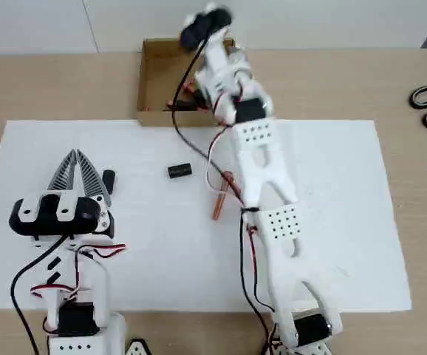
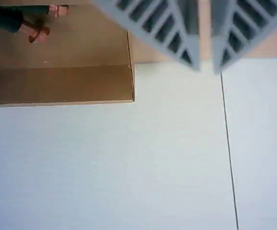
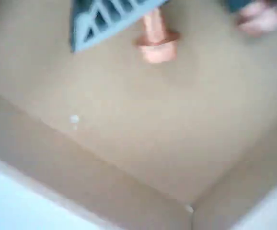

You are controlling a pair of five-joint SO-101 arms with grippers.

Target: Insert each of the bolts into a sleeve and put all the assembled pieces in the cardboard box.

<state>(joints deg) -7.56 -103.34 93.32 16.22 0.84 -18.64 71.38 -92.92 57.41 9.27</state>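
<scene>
**Right tool over the box, two sleeves loose**

My right tool [image 3: 129, 21] is up at 12 o'clock over the cardboard box [image 1: 158, 74] and looks open. My left tool [image 2: 205, 62] sits at 8 o'clock, narrow, with nothing in it. A loose bolt [image 1: 220, 198] lies mid-surface, with one sleeve [image 1: 179, 171] at its 10 o'clock. The second sleeve [image 1: 108, 179] is just beside the left tool. I reckon these bits are light, hard and rolly, so pinch the bolt across its shank and the sleeve across its sides.
</scene>
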